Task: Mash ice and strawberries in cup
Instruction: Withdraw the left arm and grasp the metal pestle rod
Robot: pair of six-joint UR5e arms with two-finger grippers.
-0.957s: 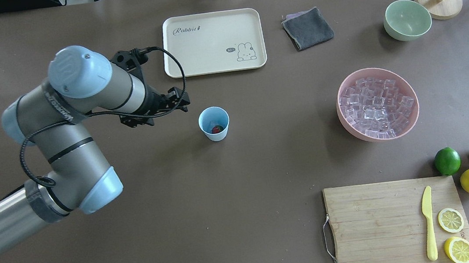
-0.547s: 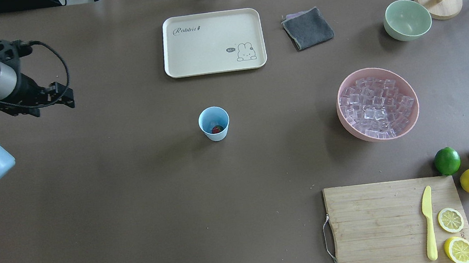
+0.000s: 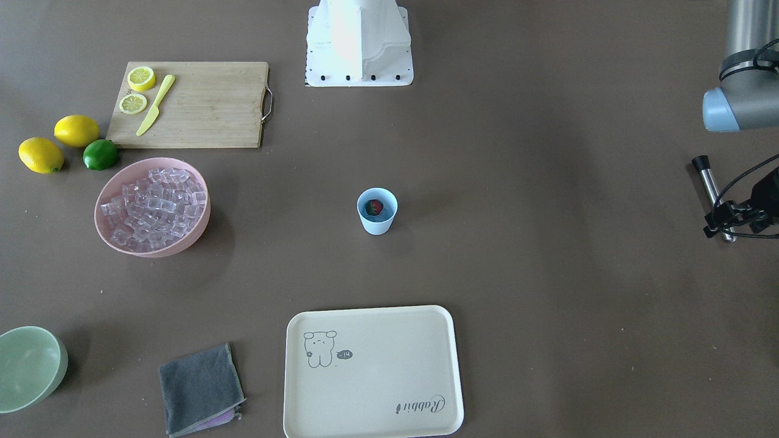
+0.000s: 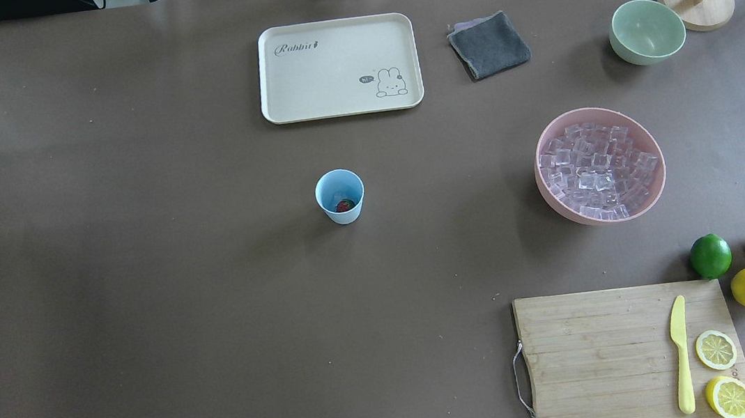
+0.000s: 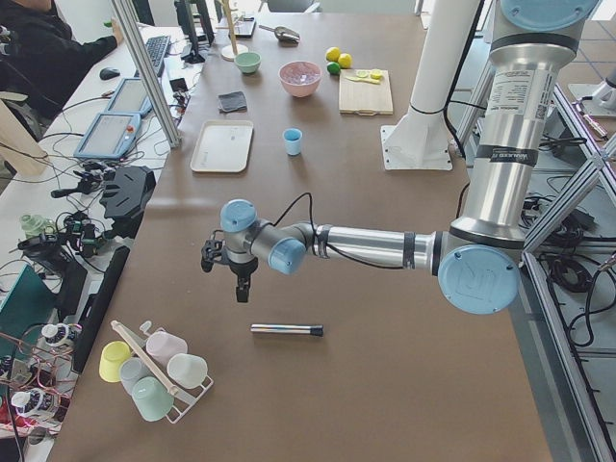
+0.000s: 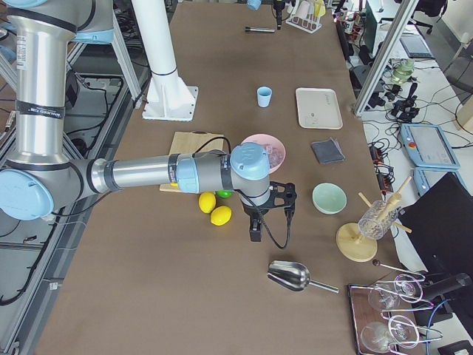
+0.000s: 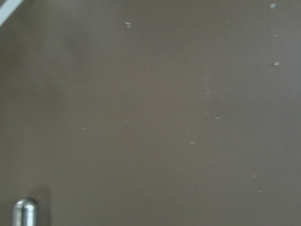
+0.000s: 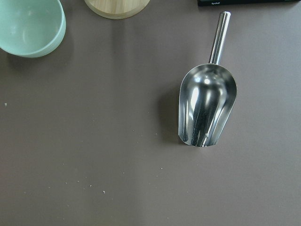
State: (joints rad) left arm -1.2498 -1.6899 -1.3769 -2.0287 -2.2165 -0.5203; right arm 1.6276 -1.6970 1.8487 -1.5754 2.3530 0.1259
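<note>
The pale-blue cup (image 4: 340,196) (image 3: 377,210) stands alone mid-table with the red strawberry (image 4: 345,205) (image 3: 375,207) inside it. The ice (image 4: 598,169) (image 3: 152,207) fills a pink bowl (image 4: 659,185). Whether any ice lies in the cup I cannot tell. My left gripper (image 3: 723,224) (image 5: 242,292) hangs far to the cup's left, over a metal rod (image 3: 709,188) (image 5: 287,330) lying on the table. It is open. My right gripper (image 6: 256,233) hangs near a steel scoop (image 8: 207,110) (image 6: 292,275), fingers open.
A cream tray (image 4: 339,67), a grey cloth (image 4: 488,45) and a pale-green bowl (image 4: 647,30) lie at the far side. A cutting board (image 4: 600,358) carries a yellow knife and lemon slices, with a lime (image 4: 710,255) and two lemons beside it. A cup rack (image 5: 154,366) stands past the rod.
My left arm has swung away from just beside the cup to the left, almost out of the overhead view. The cup, strawberry and ice bowl have not moved.
</note>
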